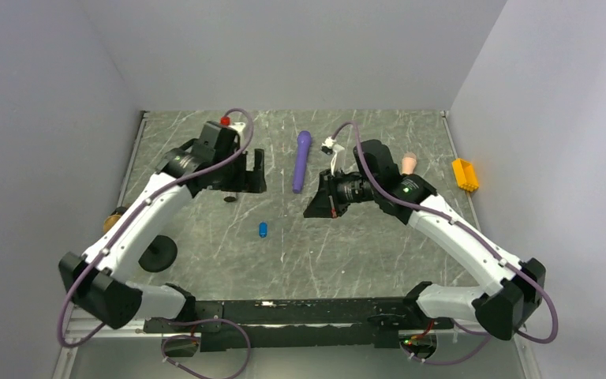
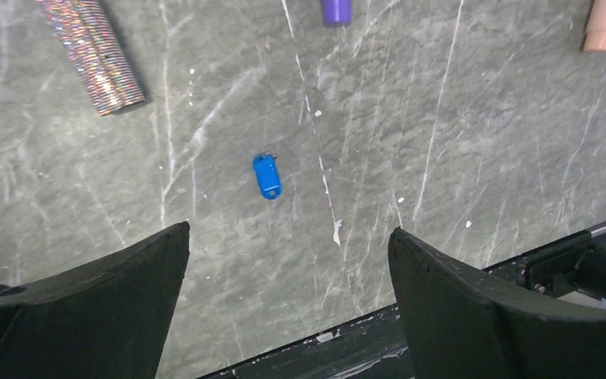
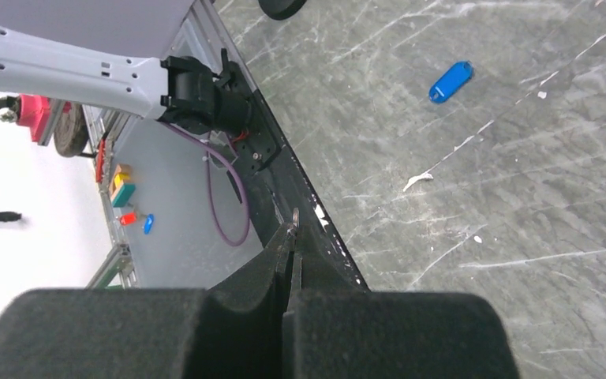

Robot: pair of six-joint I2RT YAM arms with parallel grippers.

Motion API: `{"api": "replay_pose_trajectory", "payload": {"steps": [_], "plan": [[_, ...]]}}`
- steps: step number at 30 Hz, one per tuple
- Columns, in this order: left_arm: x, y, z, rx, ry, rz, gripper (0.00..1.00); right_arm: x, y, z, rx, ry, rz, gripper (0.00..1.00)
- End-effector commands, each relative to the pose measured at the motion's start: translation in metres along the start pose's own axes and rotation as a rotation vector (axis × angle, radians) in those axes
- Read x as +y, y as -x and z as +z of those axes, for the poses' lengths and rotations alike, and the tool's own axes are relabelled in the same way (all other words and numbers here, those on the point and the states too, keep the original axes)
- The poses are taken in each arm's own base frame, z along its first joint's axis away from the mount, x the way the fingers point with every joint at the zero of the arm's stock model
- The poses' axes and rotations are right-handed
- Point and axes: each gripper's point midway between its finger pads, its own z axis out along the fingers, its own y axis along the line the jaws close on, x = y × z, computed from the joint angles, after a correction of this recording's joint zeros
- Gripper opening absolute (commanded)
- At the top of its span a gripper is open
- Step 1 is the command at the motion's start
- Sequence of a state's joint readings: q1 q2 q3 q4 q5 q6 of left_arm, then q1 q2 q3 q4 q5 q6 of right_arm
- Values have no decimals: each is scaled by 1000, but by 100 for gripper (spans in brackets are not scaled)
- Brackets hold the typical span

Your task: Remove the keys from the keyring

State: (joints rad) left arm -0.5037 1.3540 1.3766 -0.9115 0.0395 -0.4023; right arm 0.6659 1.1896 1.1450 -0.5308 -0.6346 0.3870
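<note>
On the grey marbled bench (image 1: pixel 363 245) the small blue oblong plastic key tag with thin metal ring (image 2: pixel 267 176) lies alone below the spread left hand (image 2: pixel 288 237); the right hand (image 3: pixel 292 237) is pressed together, possibly pinching a thin grey metal key (image 3: pixel 294 215), best set down well apart from the tag.

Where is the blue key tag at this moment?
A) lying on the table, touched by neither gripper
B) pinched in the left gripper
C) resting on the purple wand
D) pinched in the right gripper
A: the tag lies on the table, clear of the open left gripper and the shut right gripper.
</note>
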Motion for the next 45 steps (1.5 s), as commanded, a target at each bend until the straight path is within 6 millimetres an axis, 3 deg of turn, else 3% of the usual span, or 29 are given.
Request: {"api": "replay_pose_trajectory", "payload": {"steps": [1, 13, 20, 23, 35, 39, 45], "plan": [[24, -1, -26, -71, 45, -2, 99, -6, 2, 8, 60, 31, 40, 0], [55, -38, -64, -173, 64, -5, 99, -67, -34, 47, 232, -20, 206, 0], [63, -59, -70, -231, 55, -4, 99, -109, -81, 72, 405, -56, 285, 0], [65, -67, -73, -286, 37, -13, 100, -121, -91, 76, 439, -82, 294, 0], [75, -77, -87, -491, 24, -44, 100, -153, -80, 81, 451, -252, 263, 0], [75, -81, -84, -494, 14, -65, 99, -153, -72, 77, 443, -279, 248, 0], [74, -85, -84, -490, 6, -85, 99, -146, -64, 69, 416, -288, 235, 34]]}}
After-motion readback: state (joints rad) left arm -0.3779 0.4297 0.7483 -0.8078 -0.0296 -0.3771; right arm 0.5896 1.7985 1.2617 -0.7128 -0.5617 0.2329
